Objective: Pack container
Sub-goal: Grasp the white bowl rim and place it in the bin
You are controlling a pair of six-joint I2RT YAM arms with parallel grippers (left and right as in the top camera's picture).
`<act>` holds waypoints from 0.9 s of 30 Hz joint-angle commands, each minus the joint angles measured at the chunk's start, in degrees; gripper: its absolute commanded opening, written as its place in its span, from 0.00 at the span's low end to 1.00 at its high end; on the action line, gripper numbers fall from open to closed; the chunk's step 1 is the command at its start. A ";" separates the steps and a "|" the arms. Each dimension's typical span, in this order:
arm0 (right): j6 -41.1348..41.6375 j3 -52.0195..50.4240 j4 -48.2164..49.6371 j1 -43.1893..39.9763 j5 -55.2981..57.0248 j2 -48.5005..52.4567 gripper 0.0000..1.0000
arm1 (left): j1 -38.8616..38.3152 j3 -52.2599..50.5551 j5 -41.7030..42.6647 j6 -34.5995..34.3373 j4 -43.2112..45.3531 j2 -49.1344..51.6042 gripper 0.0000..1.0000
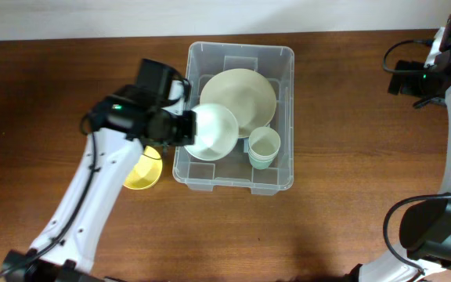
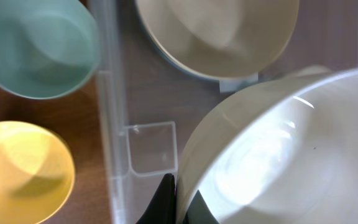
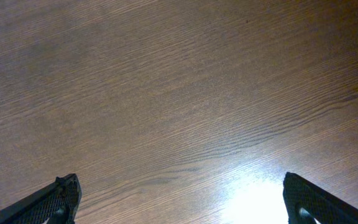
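Middle of the brown wooden tabletop [image 1: 45, 74], by its far edge: large clear rectangular plastic container [image 1: 241, 49], mouth up, long axis running from far edge to near edge. At its left wall, left pincer [image 1: 189, 130] pressed together on the rim of a tilted white round bowl [image 1: 216, 131]. Near the far right corner, right pincer [image 3: 179, 196] spread wide, empty, above bare wood.

The brown wooden table [image 1: 45, 86] bears the container [image 1: 241, 48], a yellow bowl [image 1: 142, 175] and a teal bowl [image 2: 36, 46].

L gripper [image 1: 186, 128] w/ bowl [image 1: 216, 131] over container [image 1: 241, 50]
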 commanded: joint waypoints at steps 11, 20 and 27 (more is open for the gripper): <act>0.59 0.83 -0.02 -0.31 -0.35 -0.76 0.99 | -6.34 0.09 -7.72 -0.87 -0.70 9.99 0.01; 0.59 0.83 -0.02 -0.31 -0.35 -0.76 0.99 | -6.34 0.09 -8.11 -0.85 -0.81 10.93 0.04; 0.59 0.83 0.00 -0.31 -0.33 -0.76 0.99 | -4.96 2.12 -8.52 -0.81 -0.70 10.64 0.33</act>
